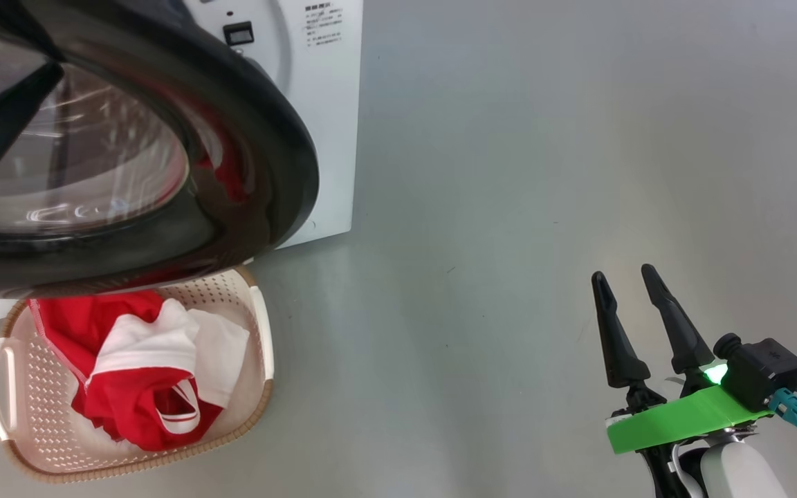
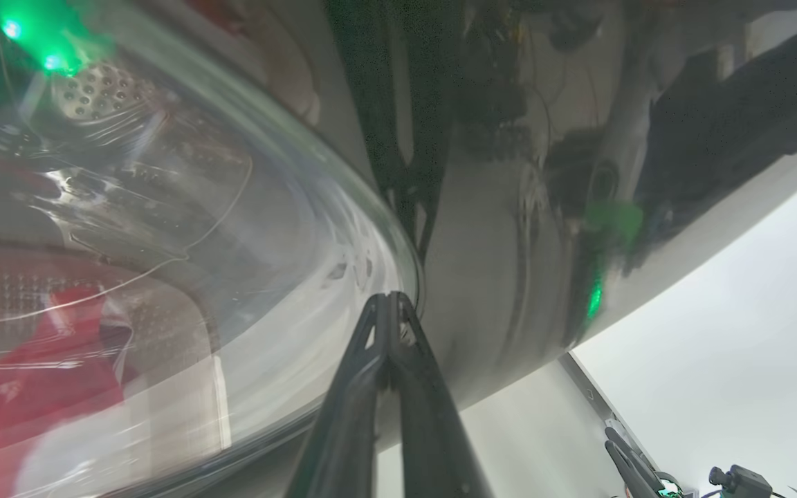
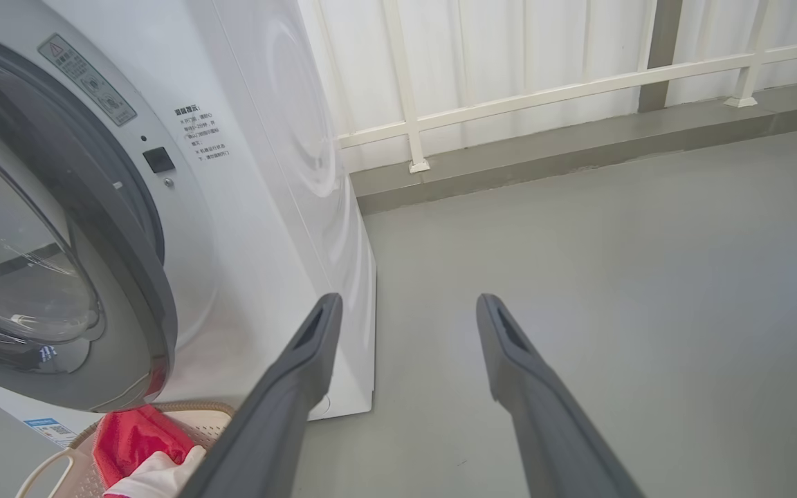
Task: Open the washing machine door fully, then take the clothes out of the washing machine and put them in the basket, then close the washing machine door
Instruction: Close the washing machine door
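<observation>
My left gripper (image 2: 390,304) is clenched on nothing, its tips set against the washing machine door (image 1: 260,117) where its glass meets its black rim. I judge this to be the closing step. The washing machine (image 1: 333,104) stands behind the partly swung door, so the next move calls for a steady push toward the opening until it latches. The basket (image 1: 261,339) sits on the floor just below the door, with the red clothes (image 1: 129,394) inside it. My right gripper (image 1: 623,275) hangs spread, well apart.
</observation>
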